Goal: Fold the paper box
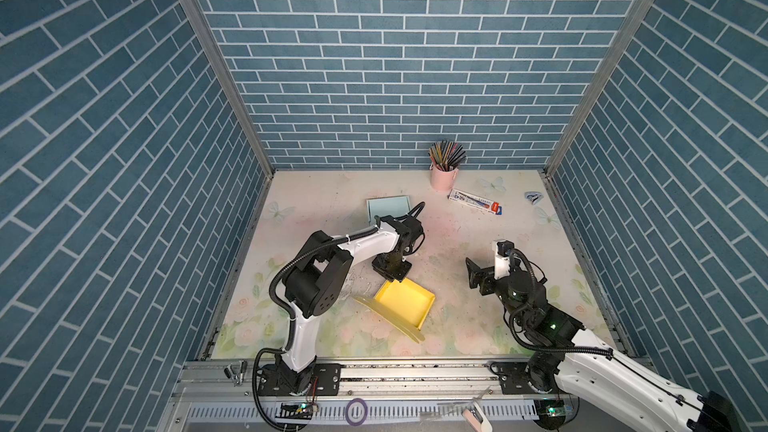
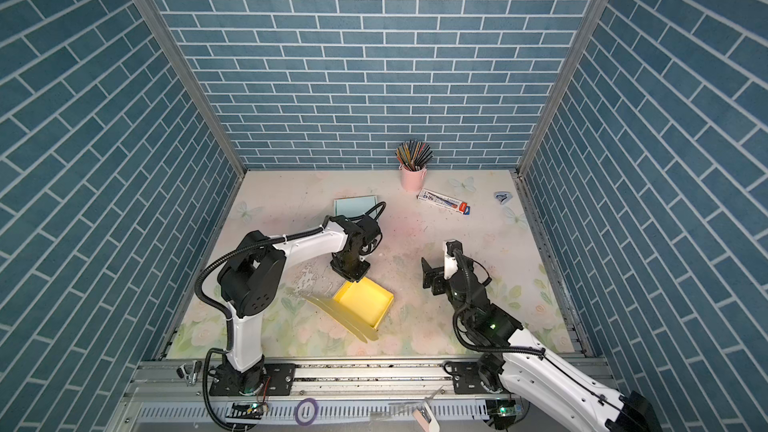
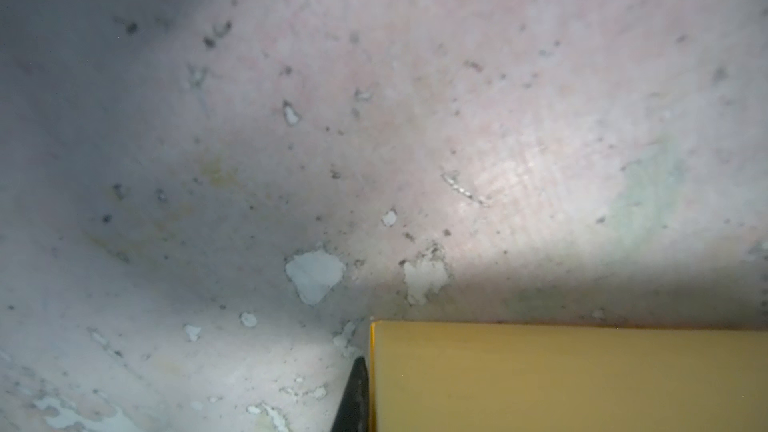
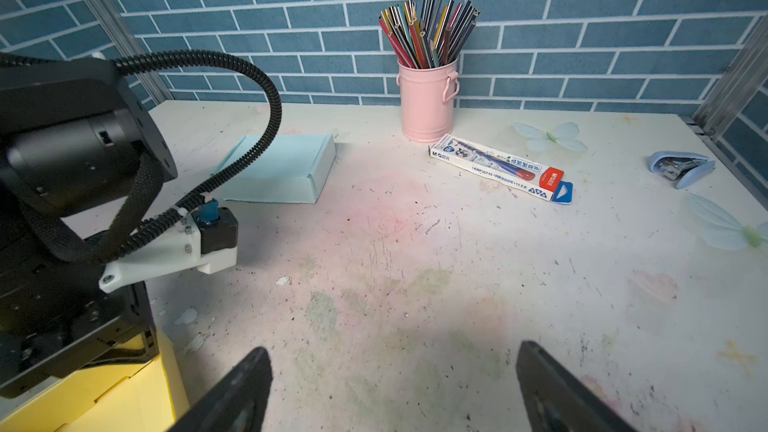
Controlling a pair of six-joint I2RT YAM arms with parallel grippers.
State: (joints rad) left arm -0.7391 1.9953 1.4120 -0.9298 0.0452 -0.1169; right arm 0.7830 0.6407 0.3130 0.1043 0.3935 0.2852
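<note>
— Blue-brick walls (image 1: 415,76) were seen on three sides, with a worn floral table (image 1: 478,317) below. Where was the paper box (image 1: 409,305) found?

— It was set near the front middle of the table, between the two arms. Its yellow tray walls were raised and its lid flap (image 1: 386,313) stood up, tilted, along the tray's front-left edge.

— How were the hands held?

— The left gripper (image 1: 391,278) was placed at the tray's far corner. In the left wrist view one black fingertip (image 3: 353,392) was pressed against the yellow wall (image 3: 561,376), so the jaws were judged pinched shut on that wall (the second finger was hidden behind it). The right gripper (image 4: 392,371) was held spread wide above bare table, apart from the box, with nothing in it.

— Which step was judged to be in hand?

— The tray corner was gripped and steadied; the lid was not yet closed.

— What would be called for next?

— Probably the wall would have to be pinned while the raised flap is swung over the tray, a job suited to the free right gripper. Thin paper could be creased by a hard pull. The light-blue box (image 1: 388,209) and pencil cup (image 1: 444,178) at the back were not involved.
</note>
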